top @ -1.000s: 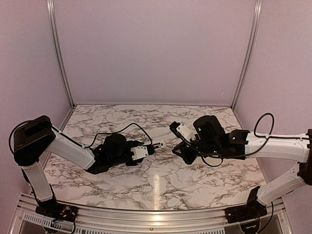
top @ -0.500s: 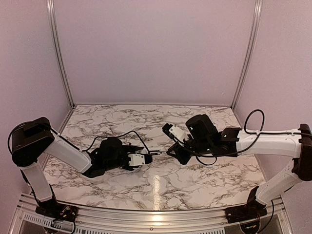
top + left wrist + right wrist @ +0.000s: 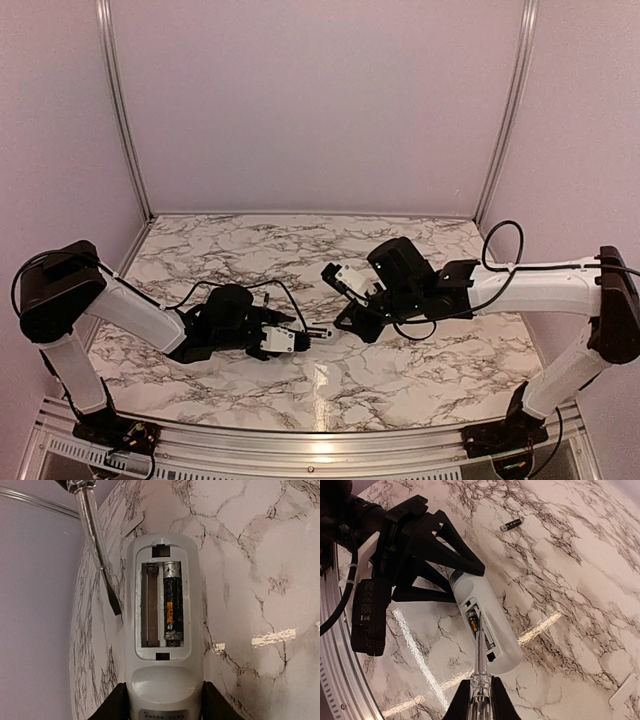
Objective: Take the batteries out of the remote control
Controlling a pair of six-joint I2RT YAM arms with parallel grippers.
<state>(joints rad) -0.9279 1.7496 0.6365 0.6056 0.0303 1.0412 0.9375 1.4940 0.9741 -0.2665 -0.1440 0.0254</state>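
My left gripper (image 3: pixel 165 700) is shut on the white remote control (image 3: pixel 162 630), holding it by its near end just above the table; it also shows in the top view (image 3: pixel 316 333). Its back compartment is open. One dark battery (image 3: pixel 171 605) lies in the right slot and the left slot is empty. A second battery (image 3: pixel 512 525) lies loose on the table. My right gripper (image 3: pixel 481 697) is shut on a thin grey screwdriver (image 3: pixel 480 662). Its tip hangs close beside the compartment's edge (image 3: pixel 114 602); I cannot tell if it touches.
The small white cover piece (image 3: pixel 625 692) lies flat on the marble table (image 3: pixel 580 570) to the right. The left arm's black wrist and cables (image 3: pixel 395 555) fill the left of the right wrist view. The purple wall (image 3: pixel 35 605) is close on the left.
The left gripper has carried the remote nearer to the front. The right gripper has moved left and forward, bringing the screwdriver up to the remote's open compartment.
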